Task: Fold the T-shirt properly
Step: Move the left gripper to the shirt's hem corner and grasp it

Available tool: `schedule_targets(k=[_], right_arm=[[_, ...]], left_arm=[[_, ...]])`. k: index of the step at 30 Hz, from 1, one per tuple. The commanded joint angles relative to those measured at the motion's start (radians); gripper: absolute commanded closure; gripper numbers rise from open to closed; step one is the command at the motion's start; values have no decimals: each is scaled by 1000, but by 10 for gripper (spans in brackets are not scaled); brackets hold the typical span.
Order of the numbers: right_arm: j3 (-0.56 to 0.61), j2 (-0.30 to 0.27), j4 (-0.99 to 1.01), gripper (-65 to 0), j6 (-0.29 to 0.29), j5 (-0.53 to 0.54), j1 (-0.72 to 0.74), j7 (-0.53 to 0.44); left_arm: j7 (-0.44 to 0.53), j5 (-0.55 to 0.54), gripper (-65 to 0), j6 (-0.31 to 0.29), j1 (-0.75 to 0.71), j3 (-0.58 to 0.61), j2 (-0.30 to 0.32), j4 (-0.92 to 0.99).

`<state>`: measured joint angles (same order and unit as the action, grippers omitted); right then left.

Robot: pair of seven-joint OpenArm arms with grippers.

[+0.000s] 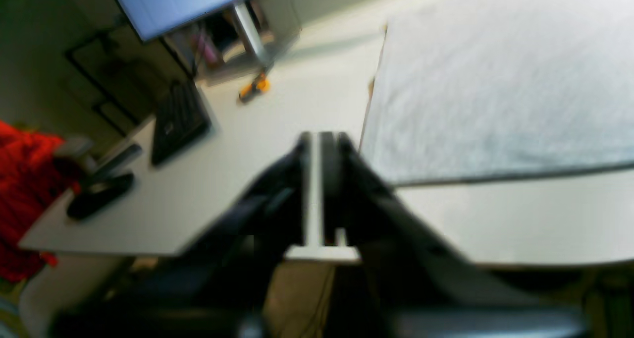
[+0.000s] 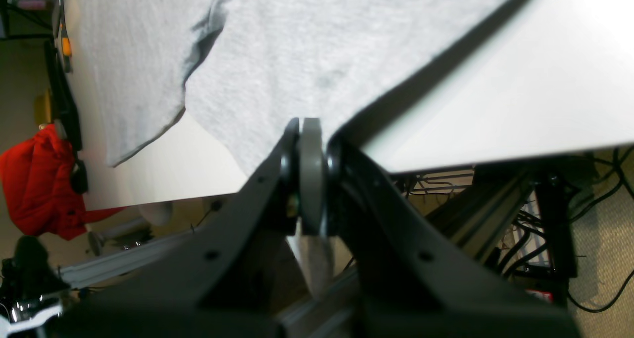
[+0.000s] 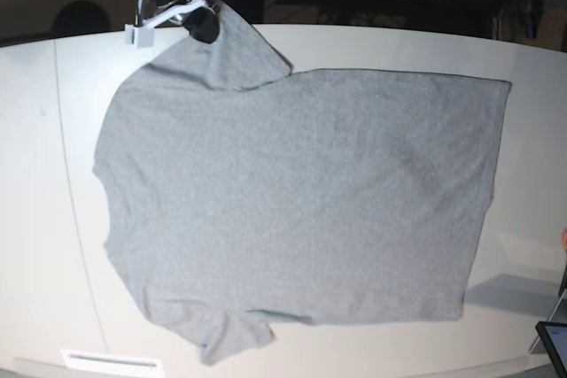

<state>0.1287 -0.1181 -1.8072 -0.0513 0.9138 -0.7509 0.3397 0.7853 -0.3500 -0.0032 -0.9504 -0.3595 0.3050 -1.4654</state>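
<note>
The grey T-shirt (image 3: 292, 201) lies spread flat on the white table (image 3: 532, 174), plain side up, its hem toward the right. My right gripper (image 3: 202, 22) is at the far left sleeve; in the right wrist view it (image 2: 309, 130) is shut on a fold of the T-shirt (image 2: 307, 55), and cloth hangs below the fingers. My left gripper (image 1: 321, 140) hovers high up, beyond the table's edge. That view is blurred; its fingers stand close together with nothing held.
A monitor (image 1: 188, 1), black keyboard (image 1: 178, 120), small orange object (image 1: 255, 86) and dark handset (image 1: 99, 194) sit on the same white table as the T-shirt. A red garment (image 2: 39, 179) hangs beyond the table. Cables (image 2: 569, 229) run under it. A screen corner (image 3: 554, 338) shows at lower right.
</note>
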Motion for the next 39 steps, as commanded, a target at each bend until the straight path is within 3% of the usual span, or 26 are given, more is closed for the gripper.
schedule_targets(k=[1,4,7,12,14,17,21,25,28,34,39], right_arm=[[-1,-4,-7,-3,6,-3,-9,6],[-1,-4,-7,-3,6,-3,-9,6],[-1,-4,-7,-3,6,-3,-9,6],[1,-4,-7,-3,5,-3,-9,6],[1,-15,-7,-3,5,-3,-9,6],[1,-27,-10,-3,5,-3,-9,6],[1,-30,-10,-3,5,-3,-9,6],[1,-30,-10,-3,5,-3,-9,6],[1,-30,-10,-3,5,-3,-9,6],[1,-30,-10,-3,5,-3,-9,6],[1,-30,-10,-3,5,-3,-9,6]], left_arm=[[6,-13,-113,7,-15,-11,9,-25],[-51,-16,-183,7,-15,-2,23,-67],[-116,-160,-197,-21,-15,0,29,-113],[-386,-653,-191,-228,17,-11,122,-128],[-495,-734,-190,-309,47,-26,155,-93],[-653,-736,-190,-393,127,-80,147,-41],[-935,-734,-195,-444,233,-198,112,24],[-1179,-732,-197,-561,298,-344,62,79],[-1297,-729,-197,-597,334,-399,64,121],[-1352,-573,-198,-656,399,-407,55,139],[-1352,-565,-191,-670,425,-408,26,153]])
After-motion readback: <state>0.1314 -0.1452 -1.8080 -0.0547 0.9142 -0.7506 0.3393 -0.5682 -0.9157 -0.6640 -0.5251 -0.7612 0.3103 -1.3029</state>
